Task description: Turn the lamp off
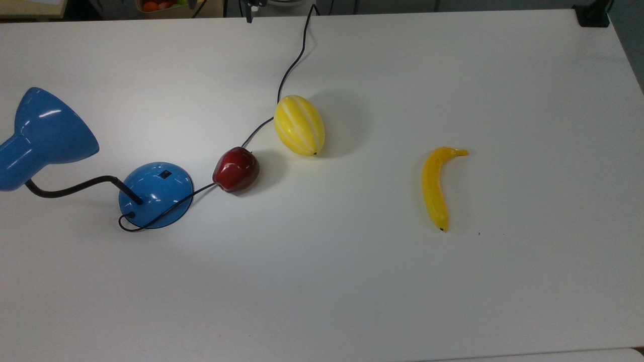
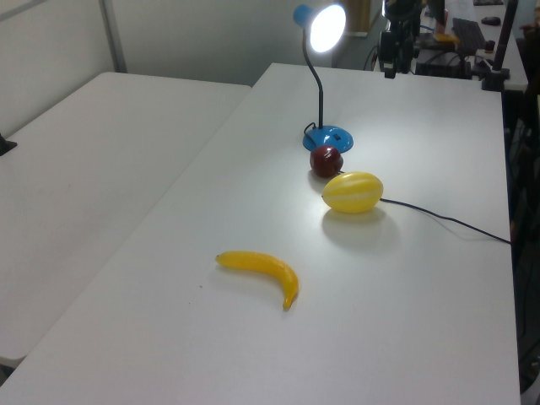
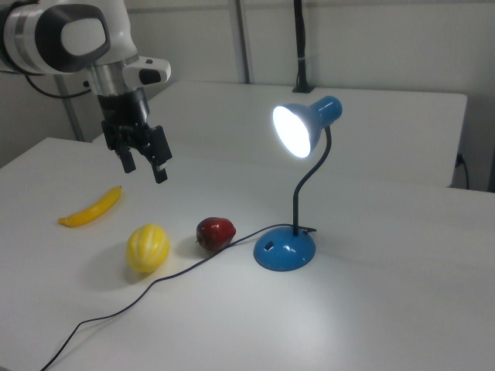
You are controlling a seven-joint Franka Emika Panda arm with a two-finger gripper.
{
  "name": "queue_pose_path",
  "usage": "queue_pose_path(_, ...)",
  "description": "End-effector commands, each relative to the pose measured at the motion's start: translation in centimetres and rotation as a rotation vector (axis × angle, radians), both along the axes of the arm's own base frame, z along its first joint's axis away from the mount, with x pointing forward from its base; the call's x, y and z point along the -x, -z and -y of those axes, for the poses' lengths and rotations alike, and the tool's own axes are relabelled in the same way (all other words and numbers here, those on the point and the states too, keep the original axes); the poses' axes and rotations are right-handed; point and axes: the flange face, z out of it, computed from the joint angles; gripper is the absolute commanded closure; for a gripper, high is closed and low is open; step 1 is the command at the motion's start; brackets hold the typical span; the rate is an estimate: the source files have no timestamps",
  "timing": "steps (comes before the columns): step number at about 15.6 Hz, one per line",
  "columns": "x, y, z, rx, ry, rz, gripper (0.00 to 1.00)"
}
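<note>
- The lamp [image 3: 298, 182] glows, so nothing is done; its base sits right of the apple [image 3: 215, 233] in the right view.
- The gripper [image 3: 141, 158] hangs with fingers apart, empty, well left of the lamp; reaching the switch [image 3: 269, 247] remains.

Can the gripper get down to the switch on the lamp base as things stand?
Probably yes. The open gripper hangs above the table, and the switch on the lamp base faces up uncovered; the apple sits beside the base.

The top view's left edge cuts off the lamp [image 1: 45, 136] shade
</note>
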Motion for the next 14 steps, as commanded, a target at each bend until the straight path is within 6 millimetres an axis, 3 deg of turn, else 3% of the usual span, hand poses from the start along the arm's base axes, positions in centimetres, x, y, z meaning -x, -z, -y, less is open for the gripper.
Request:
queue_pose_path(1,0.9,-1.5,-1.3,-0.046,-0.023,-0.052,0.0)
queue_pose_path(14,0.3,-1.2,-0.3,-0.052,0.004,-0.044,0.0)
